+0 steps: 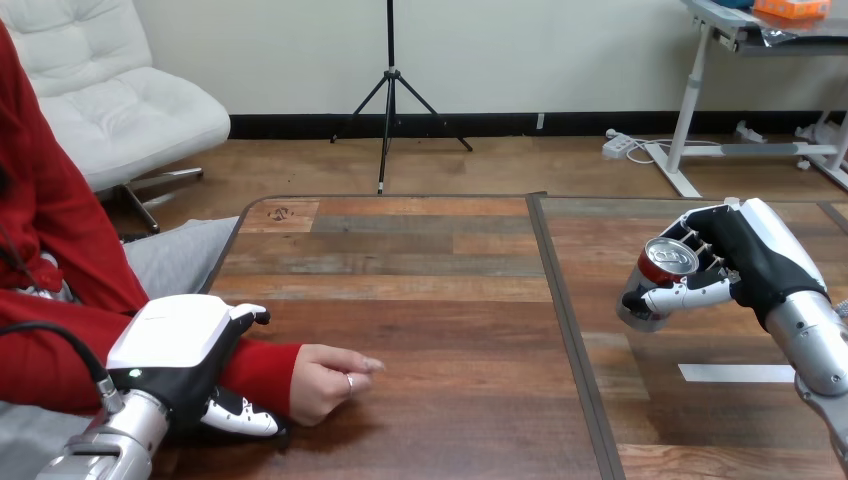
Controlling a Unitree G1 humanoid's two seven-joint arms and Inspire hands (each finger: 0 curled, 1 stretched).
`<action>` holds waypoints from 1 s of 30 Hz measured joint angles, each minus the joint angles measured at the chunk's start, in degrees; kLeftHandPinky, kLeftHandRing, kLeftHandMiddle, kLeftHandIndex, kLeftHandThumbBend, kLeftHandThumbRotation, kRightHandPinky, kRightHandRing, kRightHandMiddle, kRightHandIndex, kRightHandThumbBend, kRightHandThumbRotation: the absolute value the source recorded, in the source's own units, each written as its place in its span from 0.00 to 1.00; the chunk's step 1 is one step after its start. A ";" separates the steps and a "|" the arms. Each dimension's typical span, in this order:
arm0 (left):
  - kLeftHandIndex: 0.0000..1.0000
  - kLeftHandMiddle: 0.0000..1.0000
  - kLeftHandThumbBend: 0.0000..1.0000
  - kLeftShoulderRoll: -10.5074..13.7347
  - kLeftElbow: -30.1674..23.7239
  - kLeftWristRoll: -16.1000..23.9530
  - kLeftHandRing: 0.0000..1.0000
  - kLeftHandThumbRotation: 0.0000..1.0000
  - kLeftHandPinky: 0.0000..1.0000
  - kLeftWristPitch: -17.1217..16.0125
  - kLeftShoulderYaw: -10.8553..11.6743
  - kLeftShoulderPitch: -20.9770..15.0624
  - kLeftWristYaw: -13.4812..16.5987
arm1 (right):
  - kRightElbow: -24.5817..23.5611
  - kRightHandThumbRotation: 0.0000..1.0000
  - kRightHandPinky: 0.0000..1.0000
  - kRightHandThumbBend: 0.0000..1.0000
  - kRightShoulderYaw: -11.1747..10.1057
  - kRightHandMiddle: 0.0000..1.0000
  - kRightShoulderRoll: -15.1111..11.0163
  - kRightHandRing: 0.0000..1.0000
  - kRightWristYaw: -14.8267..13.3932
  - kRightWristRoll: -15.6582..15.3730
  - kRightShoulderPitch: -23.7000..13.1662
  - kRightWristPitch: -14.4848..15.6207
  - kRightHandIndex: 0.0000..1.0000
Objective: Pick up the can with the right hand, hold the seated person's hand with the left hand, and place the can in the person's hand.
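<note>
Right hand (pixel 750 258): at the right of the frame, forearm rising from the lower right corner, back turned up, fingers and thumb clamped round the can.
Can (pixel 662 278): red and silver, tilted with its top toward the camera, gripped over the table (pixel 430 300) (whether its base touches the wood I cannot tell).
Left hand (pixel 182 345): lower left, palm down over the person's red-sleeved wrist (pixel 265 368), fingers and thumb open around it.
Person's hand (pixel 322 382): loosely closed, resting on the table just right of the left hand.
</note>
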 measured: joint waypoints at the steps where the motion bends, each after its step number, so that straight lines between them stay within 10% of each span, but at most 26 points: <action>1: 0.82 0.83 1.00 0.00 0.00 0.03 0.82 0.33 0.78 0.16 -0.07 -0.10 0.00 | 0.00 0.00 0.37 0.84 0.00 0.43 0.00 0.40 0.00 0.00 0.00 0.00 0.45; 30: 0.74 0.73 0.96 0.00 1.51 1.04 0.73 0.04 0.73 3.43 -2.29 -2.86 1.87 | 0.00 0.00 0.37 0.85 -0.02 0.44 0.00 0.41 0.00 0.04 0.00 -0.07 0.45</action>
